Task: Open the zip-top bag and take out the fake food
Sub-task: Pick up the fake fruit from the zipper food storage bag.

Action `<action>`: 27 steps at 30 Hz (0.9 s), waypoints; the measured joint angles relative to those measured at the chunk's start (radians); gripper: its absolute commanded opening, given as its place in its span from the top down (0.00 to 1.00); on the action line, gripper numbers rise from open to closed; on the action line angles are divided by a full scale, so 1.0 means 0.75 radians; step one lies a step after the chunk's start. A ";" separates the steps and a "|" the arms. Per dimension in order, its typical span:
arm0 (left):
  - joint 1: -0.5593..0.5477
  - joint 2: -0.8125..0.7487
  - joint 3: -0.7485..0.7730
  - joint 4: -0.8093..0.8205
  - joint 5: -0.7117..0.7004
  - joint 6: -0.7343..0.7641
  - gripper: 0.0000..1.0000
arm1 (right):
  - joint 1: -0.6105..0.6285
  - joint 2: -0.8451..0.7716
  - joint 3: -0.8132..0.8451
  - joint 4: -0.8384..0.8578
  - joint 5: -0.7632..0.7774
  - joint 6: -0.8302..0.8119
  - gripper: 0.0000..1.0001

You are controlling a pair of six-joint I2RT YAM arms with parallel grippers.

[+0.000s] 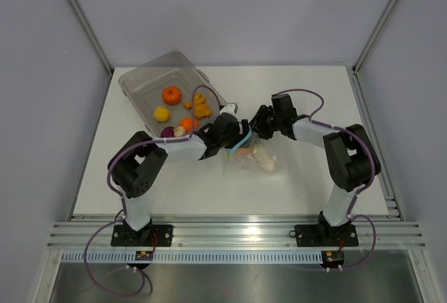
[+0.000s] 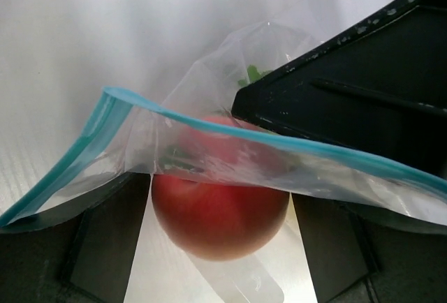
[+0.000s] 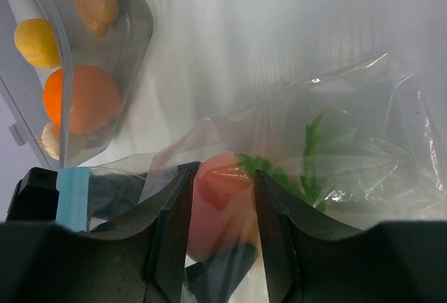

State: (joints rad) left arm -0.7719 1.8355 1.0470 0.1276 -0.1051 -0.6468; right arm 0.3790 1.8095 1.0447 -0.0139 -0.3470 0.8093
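Your left claw (image 2: 220, 184) gapes in the mouth of the unzipped zip-top bag (image 2: 202, 72) on the desk (image 1: 314, 177), straddling a red fake fruit (image 2: 220, 226) not yet out, while your right claw (image 3: 223, 174) is closing on the bag and other fake food (image 1: 172, 95) lies in the tub (image 1: 143, 79).

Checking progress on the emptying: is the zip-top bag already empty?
No, a red toy fruit with green leaves sits inside the clear zip-top bag.

Bright even light, soft shadows, sheen on zip-top bag (image 3: 363, 121), blurred foreground
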 measured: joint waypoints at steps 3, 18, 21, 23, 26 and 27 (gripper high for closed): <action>-0.003 0.027 0.027 -0.039 -0.012 0.009 0.18 | 0.000 0.000 0.000 0.004 -0.012 0.001 0.53; -0.008 0.060 0.071 -0.074 -0.004 0.020 0.45 | -0.003 0.005 0.005 -0.035 0.032 -0.021 0.57; -0.008 0.060 0.071 -0.074 0.002 0.020 0.45 | -0.015 0.021 0.015 -0.053 0.047 -0.038 0.57; -0.008 0.060 0.071 -0.074 0.007 0.020 0.45 | -0.034 0.032 0.016 -0.060 0.058 -0.047 0.58; -0.008 0.053 0.071 -0.085 0.010 0.020 0.45 | -0.068 0.048 0.016 -0.075 0.071 -0.059 0.58; -0.008 0.047 0.071 -0.098 0.010 0.020 0.45 | -0.079 0.053 0.016 -0.081 0.079 -0.063 0.58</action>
State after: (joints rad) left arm -0.7776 1.8709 1.1000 0.0540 -0.0978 -0.6315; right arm 0.3195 1.8496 1.0565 -0.0746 -0.2874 0.7624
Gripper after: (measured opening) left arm 0.765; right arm 0.421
